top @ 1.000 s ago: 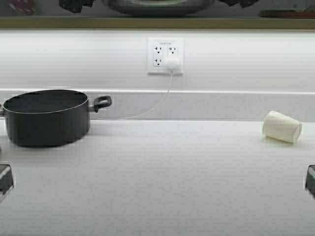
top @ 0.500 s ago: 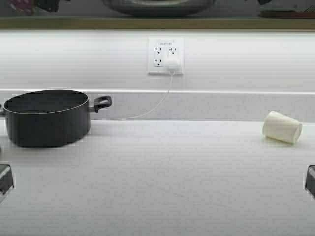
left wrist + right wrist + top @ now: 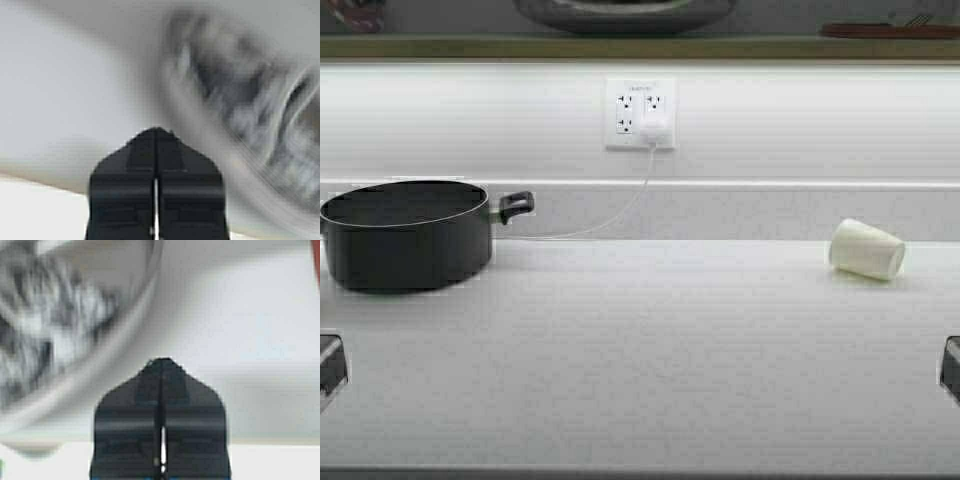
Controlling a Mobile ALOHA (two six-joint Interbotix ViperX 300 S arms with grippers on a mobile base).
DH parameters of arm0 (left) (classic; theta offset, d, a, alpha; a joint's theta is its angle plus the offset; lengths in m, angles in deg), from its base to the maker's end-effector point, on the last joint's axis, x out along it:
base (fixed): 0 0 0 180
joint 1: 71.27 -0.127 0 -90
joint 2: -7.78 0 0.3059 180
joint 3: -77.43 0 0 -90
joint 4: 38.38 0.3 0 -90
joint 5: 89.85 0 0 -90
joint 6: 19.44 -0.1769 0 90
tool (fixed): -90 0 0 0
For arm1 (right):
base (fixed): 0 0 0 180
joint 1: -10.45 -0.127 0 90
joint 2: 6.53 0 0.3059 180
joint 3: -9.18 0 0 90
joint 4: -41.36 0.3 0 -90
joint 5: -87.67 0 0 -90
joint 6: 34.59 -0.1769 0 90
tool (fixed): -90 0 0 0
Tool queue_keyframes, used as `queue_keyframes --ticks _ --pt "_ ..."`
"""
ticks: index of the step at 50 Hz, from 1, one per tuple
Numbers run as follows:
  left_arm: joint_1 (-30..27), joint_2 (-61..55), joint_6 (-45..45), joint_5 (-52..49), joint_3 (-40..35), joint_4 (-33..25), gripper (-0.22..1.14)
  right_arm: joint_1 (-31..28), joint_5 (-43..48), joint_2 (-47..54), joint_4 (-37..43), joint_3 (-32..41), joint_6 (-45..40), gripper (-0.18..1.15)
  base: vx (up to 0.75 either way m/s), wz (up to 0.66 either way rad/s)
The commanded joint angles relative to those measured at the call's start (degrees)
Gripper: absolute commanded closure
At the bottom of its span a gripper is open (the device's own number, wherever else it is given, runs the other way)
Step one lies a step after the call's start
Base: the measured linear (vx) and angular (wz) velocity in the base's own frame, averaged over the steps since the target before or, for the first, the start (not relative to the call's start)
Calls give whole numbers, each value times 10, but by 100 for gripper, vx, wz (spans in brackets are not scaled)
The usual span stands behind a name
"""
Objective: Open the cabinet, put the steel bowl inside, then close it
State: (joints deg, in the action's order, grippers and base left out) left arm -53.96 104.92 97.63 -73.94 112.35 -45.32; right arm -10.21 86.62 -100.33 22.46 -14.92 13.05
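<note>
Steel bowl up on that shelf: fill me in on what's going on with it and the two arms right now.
The steel bowl already sits inside the cabinet, on its wood-edged shelf above the counter. Neither arm holds it. The left gripper and right gripper are both shut and empty, each beside the bowl in its wrist view. Below, the black pot stands at the counter's left and a paper cup lies on its side at the right. The doors are out of view.

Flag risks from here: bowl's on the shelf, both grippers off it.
1. The steel bowl sits near the wood-edged front of the cabinet shelf, so a closing door may strike it.
2. The left gripper and right gripper, both shut, hang close beside the bowl; a stray move could nudge it.
</note>
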Motion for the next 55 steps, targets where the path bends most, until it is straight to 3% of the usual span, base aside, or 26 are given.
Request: queue_keyframes --ticks 1,55 --pt "0 11 -42 -30 6 -5 87 -27 -11 4 2 -3 9 90 -16 -9" --pt "0 -3 -162 -55 33 33 87 -33 -17 23 -9 -11 101 90 -21 1"
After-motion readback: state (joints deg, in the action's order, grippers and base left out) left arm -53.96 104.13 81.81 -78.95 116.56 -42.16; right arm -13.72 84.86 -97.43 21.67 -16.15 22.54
